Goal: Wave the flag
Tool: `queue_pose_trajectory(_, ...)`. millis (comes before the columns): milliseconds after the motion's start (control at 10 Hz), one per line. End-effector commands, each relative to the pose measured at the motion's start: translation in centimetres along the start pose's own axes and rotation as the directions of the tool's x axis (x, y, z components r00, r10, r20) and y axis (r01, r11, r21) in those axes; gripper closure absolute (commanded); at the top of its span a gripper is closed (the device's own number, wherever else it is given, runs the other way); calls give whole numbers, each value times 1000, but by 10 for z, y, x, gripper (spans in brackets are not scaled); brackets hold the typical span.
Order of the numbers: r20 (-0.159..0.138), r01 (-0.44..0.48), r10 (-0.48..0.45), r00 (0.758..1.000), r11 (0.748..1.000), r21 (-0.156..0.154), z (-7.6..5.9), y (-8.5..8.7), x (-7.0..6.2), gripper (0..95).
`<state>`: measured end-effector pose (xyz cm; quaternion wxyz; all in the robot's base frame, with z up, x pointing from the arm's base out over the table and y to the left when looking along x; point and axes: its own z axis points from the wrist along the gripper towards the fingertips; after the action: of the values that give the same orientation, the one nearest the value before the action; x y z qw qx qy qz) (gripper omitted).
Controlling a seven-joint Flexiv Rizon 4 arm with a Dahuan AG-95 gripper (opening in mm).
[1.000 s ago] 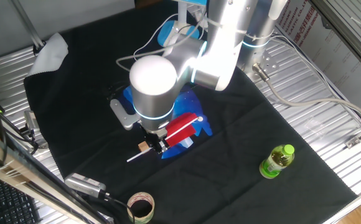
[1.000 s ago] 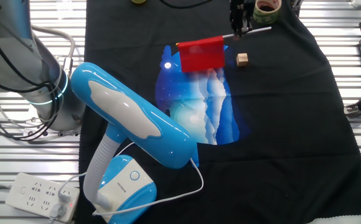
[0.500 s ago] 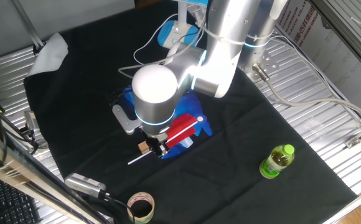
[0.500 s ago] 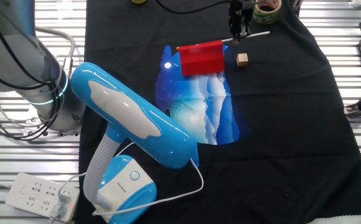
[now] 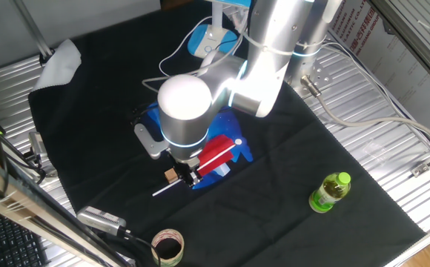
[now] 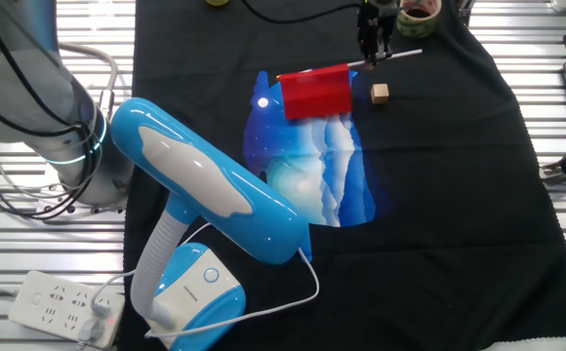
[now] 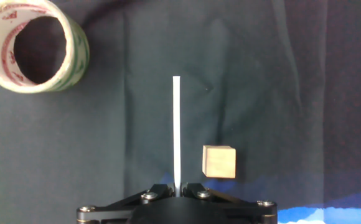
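Wooden block [image 7: 220, 162] beside flag [image 6: 316, 90] stick; tape roll [image 7: 26, 46] apart.

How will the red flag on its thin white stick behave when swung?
The small red cloth flag will probably flop and trail; it hangs limp with fold lines. Its thin white stick looks light and straight, likely stiff, but may twist in the claw pinching it nearer its middle.

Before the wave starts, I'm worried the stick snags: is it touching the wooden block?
Apart. The hand view shows a plain strip of black cloth between the stick and the block.
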<state>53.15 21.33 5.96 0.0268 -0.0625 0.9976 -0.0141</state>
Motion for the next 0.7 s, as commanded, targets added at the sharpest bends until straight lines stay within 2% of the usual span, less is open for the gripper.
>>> queue_pose_trajectory(100, 6, 4, -4, 1000, 1000, -8, 1, 0, 0, 950)
queue_pose_trajectory(300, 9, 12, -11, 1000, 1000, -14, 1, 0, 0, 950)
queue_pose_trajectory(400, 10, 13, -13, 1000, 1000, -14, 1, 0, 0, 760)
queue_pose_trajectory(700, 11, 18, -18, 1000, 1000, -20, 1, 0, 0, 760)
